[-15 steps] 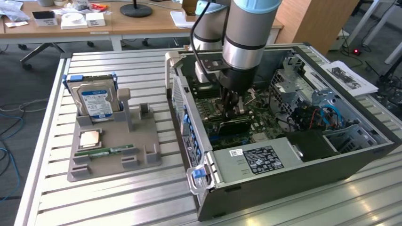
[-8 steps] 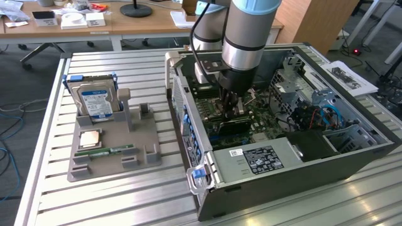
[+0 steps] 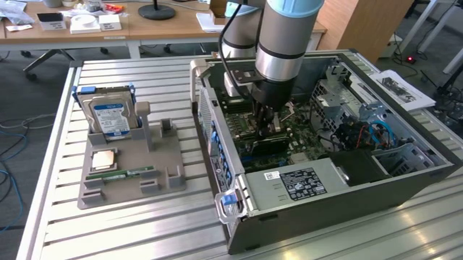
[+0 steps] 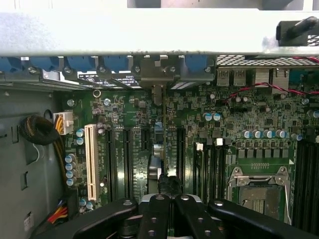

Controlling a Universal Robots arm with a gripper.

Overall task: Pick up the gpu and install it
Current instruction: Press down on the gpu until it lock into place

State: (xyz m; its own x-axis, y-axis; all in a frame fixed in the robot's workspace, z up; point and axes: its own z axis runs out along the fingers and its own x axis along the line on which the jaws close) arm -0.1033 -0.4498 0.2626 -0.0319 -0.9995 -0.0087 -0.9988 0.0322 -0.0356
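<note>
The room was evenly lit from overhead, soft and bright, and the slatted metal table [image 3: 130,227] threw back pale streaks of glare. Inside the open computer case [image 3: 405,179] it was dimmer, the arm's shadow falling across the motherboard [image 4: 209,124]. In the wrist view the case's near rim [image 4: 149,35] was washed out and blurred, while the board stayed fairly sharp.

Exterior view high, angled down at the open computer case [image 3: 405,179], wrist view close above its motherboard [image 4: 199,124], shared
</note>
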